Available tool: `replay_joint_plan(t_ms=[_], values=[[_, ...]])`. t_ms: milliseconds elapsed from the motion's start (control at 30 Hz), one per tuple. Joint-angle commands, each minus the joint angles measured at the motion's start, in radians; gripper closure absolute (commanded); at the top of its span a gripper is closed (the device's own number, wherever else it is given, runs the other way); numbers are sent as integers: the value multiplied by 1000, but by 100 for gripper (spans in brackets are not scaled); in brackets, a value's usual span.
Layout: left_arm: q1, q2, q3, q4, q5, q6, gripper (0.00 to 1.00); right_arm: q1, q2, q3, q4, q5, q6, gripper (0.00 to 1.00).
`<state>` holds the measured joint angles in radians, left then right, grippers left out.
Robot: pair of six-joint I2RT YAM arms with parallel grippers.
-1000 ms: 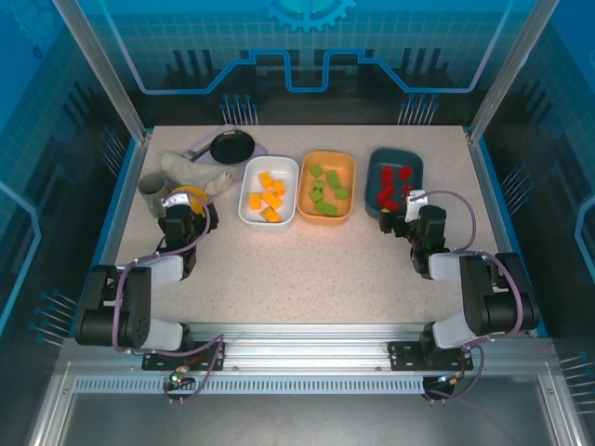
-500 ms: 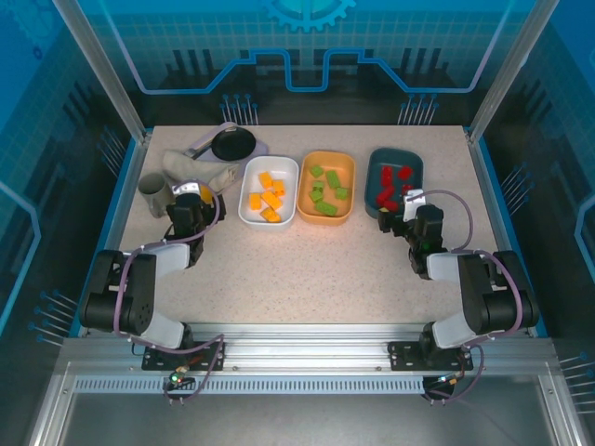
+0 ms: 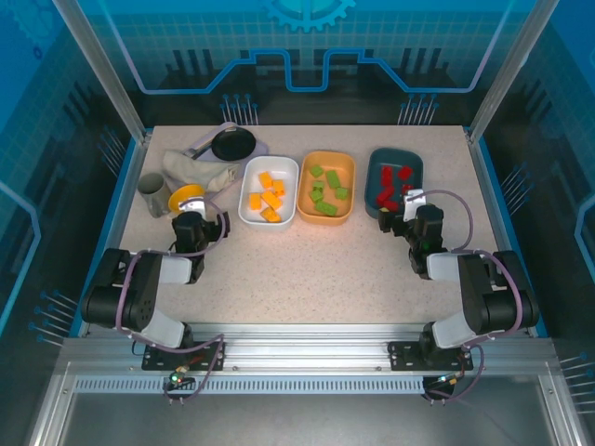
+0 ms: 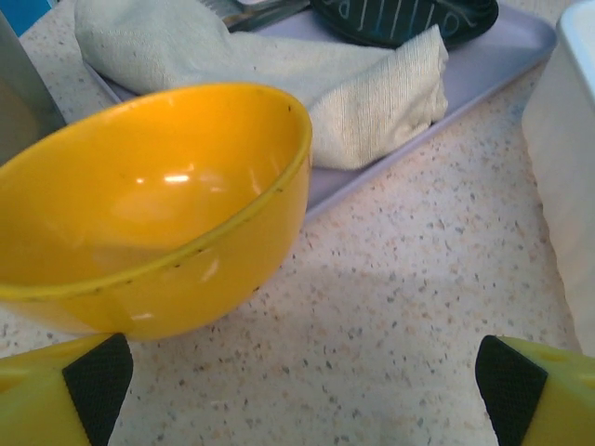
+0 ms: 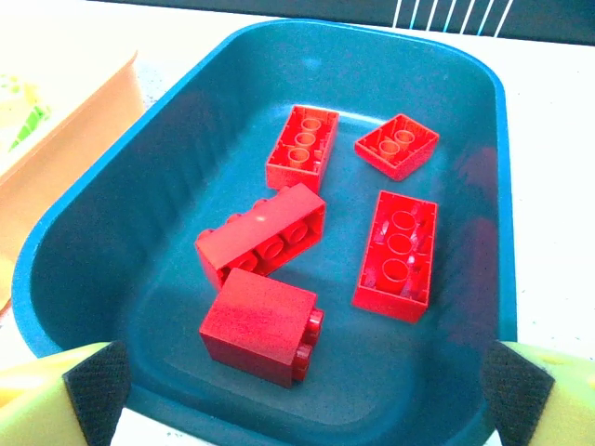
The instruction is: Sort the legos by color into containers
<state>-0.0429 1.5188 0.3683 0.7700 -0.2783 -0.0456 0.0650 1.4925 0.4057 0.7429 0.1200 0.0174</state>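
On the left side of the tabletop (image 3: pixel 316 269), the left claw (image 4: pixel 307 390) is low, its jaws spread wide. Its two black pads (image 4: pixel 98 376) sit at the bottom corners of the wrist view, with bare surface between them, and it grips nothing. A yellow bowl (image 4: pixel 158 214) stands just ahead of it toward the left pad; whether they touch cannot be told. Behind the bowl a pale folded cloth (image 4: pixel 325 84) lies on a lilac tray (image 4: pixel 502 46), beside a black frying pan (image 3: pixel 232 144).

The right claw (image 5: pixel 307 390) is equally wide open and empty, poised at the near end of the teal tray (image 5: pixel 112 214). Five red legos (image 5: pixel 263 243) lie loose inside that tray, none between the pads.

From above, the three trays stand side by side across the far half. The white tray (image 3: pixel 249 177) holds the yellow-orange legos (image 3: pixel 270 197). The orange tray (image 3: pixel 325 158) in the middle holds the green legos (image 3: pixel 323 193).
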Motion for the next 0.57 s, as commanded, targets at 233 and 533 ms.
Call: replay_joint_plan(t_ms=[233, 533], values=[[20, -4, 28, 46, 51, -4, 1, 10, 11, 15, 33, 10, -16, 0], [20, -3, 28, 47, 51, -4, 1, 7, 12, 17, 28, -7, -19, 0]])
